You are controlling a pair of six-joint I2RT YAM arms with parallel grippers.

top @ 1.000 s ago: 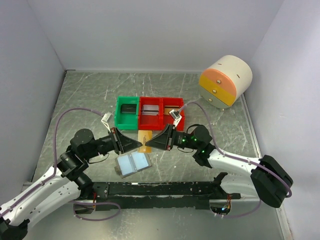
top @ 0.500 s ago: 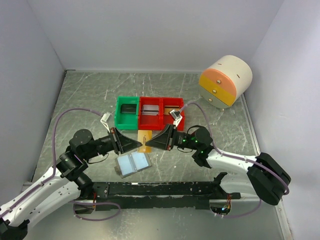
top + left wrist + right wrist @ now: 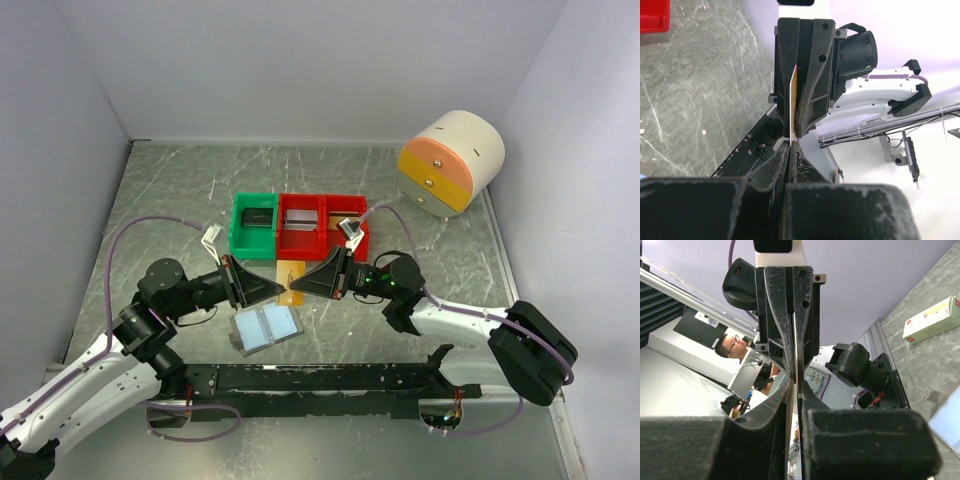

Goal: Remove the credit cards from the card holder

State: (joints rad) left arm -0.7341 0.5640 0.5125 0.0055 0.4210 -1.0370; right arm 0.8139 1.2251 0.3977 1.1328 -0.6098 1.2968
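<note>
An orange-tan credit card [image 3: 290,281] hangs above the table in the middle, just in front of the bins. My left gripper [image 3: 279,289] is shut on its left side and my right gripper [image 3: 302,285] is closing on its right side, tip to tip. The card shows edge-on in the left wrist view [image 3: 793,102] and in the right wrist view [image 3: 796,357]. The grey card holder [image 3: 266,327] lies open on the table below the left gripper, its pale blue pockets facing up. I cannot tell whether other cards are in it.
One green bin [image 3: 254,226] and two red bins [image 3: 322,226] stand in a row behind the grippers. A round white and orange drawer unit [image 3: 450,160] sits at the back right. A small white-and-red box [image 3: 932,320] lies on the table. A black rail [image 3: 320,380] runs along the front.
The right gripper has closed slightly. The card stays held by the left gripper alone and the holder has not moved.
</note>
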